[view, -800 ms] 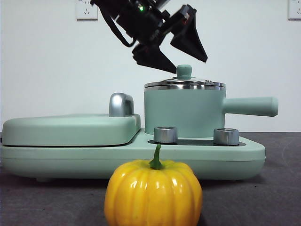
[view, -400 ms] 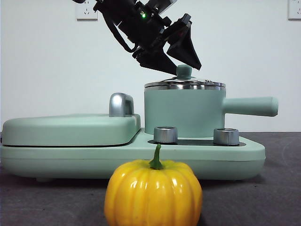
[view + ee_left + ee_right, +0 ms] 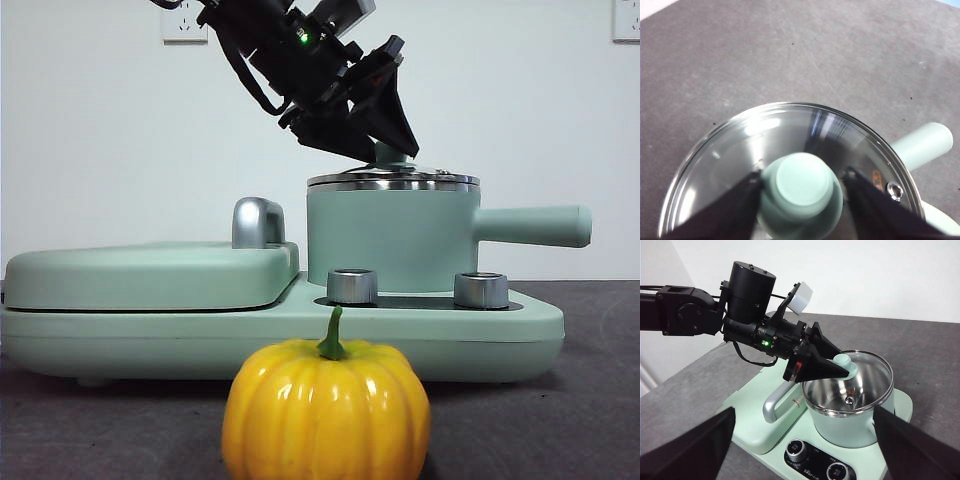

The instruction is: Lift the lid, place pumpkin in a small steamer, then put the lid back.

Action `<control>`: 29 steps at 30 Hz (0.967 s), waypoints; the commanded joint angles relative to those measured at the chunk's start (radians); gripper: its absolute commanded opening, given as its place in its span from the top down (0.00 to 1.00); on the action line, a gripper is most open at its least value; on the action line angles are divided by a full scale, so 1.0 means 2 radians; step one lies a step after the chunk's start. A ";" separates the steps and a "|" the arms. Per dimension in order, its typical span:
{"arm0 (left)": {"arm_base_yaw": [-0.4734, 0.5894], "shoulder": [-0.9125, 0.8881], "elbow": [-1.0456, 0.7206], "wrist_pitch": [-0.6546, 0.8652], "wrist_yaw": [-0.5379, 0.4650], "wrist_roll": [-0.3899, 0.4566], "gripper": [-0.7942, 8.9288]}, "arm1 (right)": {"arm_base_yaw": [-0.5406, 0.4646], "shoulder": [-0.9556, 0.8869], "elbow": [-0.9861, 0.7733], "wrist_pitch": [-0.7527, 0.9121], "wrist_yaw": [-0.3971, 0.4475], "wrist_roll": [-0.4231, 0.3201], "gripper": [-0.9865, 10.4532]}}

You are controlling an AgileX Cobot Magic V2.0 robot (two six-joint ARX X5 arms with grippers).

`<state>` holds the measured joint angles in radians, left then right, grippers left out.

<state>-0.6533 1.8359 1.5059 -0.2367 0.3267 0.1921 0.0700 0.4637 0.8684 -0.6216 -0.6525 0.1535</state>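
The lid (image 3: 393,180) lies on the small steamer (image 3: 390,240), a mint-green pot with its long handle (image 3: 530,225) pointing right. My left gripper (image 3: 390,150) comes down from the upper left, and its jaws are closing around the lid's mint-green knob (image 3: 801,187). The glass lid (image 3: 790,130) fills the lower half of the left wrist view. The right wrist view shows the same jaws closing around the knob. The pumpkin (image 3: 325,415) stands on the table in front of the cooker, near the camera. My right gripper (image 3: 804,412) is open and empty, held back above the scene.
The steamer stands on a mint-green cooker base (image 3: 530,330) with two steel dials (image 3: 352,285) (image 3: 480,290). A broad flat griddle cover (image 3: 150,275) with a chrome handle (image 3: 257,222) takes up the base's left part. The table top is dark grey.
My left gripper has come down onto the lid's knob and its jaws are closing around it. The lid, steamer and pumpkin have not moved.
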 commanded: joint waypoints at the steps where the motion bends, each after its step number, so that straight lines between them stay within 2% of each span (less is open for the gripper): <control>1: -0.004 0.014 0.014 0.002 0.001 0.005 0.74 | 0.000 0.003 0.006 0.003 -0.001 0.011 0.53; 5: -0.004 0.014 0.014 0.002 0.001 0.005 0.80 | 0.000 0.003 0.006 0.003 -0.001 0.011 0.53; 15: -0.004 0.007 0.037 -0.008 0.001 -0.003 0.80 | 0.000 0.003 0.006 0.003 -0.001 0.011 0.53; 20: -0.002 -0.007 0.068 -0.049 0.001 -0.011 0.80 | 0.000 0.011 0.010 -0.002 -0.017 0.010 0.53; 25: 0.001 -0.031 0.081 -0.080 0.001 -0.010 0.80 | 0.018 0.061 0.045 -0.061 -0.028 0.000 0.53; 29: 0.012 -0.058 0.081 -0.090 0.001 -0.009 0.80 | 0.059 0.122 0.084 -0.124 -0.024 -0.023 0.53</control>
<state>-0.6315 1.7370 1.6241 -0.4385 0.3206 0.1795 0.1680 0.6792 1.0126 -0.8562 -0.7025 0.1375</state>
